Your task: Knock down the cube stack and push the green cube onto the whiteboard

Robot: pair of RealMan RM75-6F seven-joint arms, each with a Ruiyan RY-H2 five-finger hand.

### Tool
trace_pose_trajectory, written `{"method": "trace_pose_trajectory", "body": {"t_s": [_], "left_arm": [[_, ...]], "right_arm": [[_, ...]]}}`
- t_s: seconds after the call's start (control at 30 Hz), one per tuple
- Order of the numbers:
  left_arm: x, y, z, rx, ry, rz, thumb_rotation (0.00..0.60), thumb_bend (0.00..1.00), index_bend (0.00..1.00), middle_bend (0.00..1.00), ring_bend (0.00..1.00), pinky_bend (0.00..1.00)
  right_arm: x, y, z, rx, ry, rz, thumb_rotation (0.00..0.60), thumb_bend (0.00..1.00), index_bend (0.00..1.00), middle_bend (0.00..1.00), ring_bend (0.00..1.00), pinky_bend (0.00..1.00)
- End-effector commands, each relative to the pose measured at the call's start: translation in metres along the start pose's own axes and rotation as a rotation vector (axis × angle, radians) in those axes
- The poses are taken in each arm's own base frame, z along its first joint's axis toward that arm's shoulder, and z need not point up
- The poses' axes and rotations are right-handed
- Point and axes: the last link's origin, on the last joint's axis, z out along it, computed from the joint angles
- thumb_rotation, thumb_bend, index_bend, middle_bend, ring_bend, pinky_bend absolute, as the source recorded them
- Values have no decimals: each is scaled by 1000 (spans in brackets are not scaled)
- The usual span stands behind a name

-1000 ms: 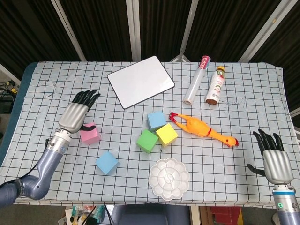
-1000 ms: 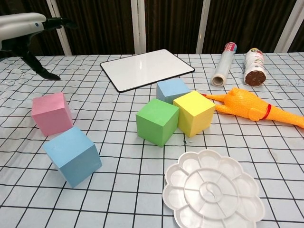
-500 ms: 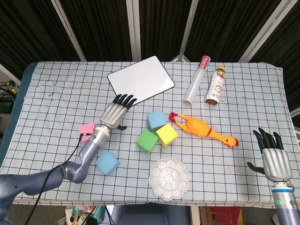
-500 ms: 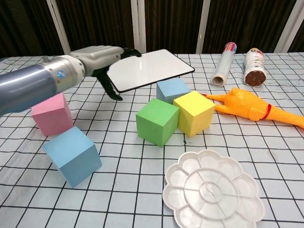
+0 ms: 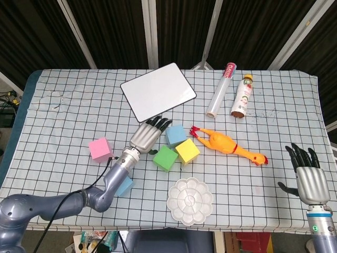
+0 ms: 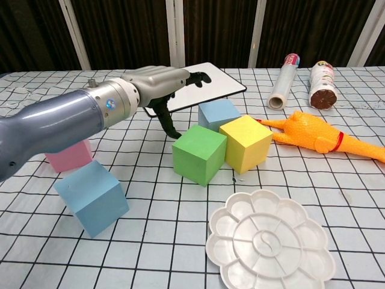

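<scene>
- The left hand (image 5: 148,135) is seen low over the table, fingers spread and holding nothing, just to the left of the green cube (image 5: 165,158), with its fingertips pointed toward the whiteboard (image 5: 158,91); contact with the cube cannot be confirmed in either view.
- The green cube is shown lying flat on the checked cloth, directly beside the hand's palm side, touching the yellow cube (image 5: 187,151) on its far side from the hand.
- A blue cube (image 5: 175,135) is seen just to the right of the fingertips, between the green cube and the whiteboard, which lies further ahead and is well apart from the green cube.
- No stack is left standing; the knocking-down is judged done, and the push remains to be made.
- A risk is judged here: a sideways sweep from this position would drive the green cube into the yellow cube and toward the rubber chicken (image 5: 227,144), away from the whiteboard.
- A forward push could be blocked by the blue cube, or that cube could be carried onto the board instead.
- The right hand (image 5: 309,178) is seen far off at the table's edge, fingers spread, empty.
</scene>
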Motion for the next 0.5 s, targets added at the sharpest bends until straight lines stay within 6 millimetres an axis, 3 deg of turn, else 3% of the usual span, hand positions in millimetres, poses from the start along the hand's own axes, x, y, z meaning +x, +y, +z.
{"method": "trace_pose_trajectory", "body": {"t_s": [0.03,0.13,0.23,0.5], "left_arm": [[5,-12,-15,29,-27,16,600,39,46,187,205,380],[4,-18,-23,41,-72,4,600,39,36,165,192,361],[3,-21,-27,43,-121,-30,600,36,31,127,115,263],[1,-13,-30,-8,-217,-80,600,0,21,56,16,158]], "right_arm": [[-1,-1,-1,5,-5,1,600,27,112,67,128,37],[-2,-2,0,3,-7,-4,600,27,112,67,129,37],[-4,-3,0,1,-10,-8,600,27,112,67,129,37],[-5,-4,2,-1,-14,-11,600,27,112,67,129,37]]}}
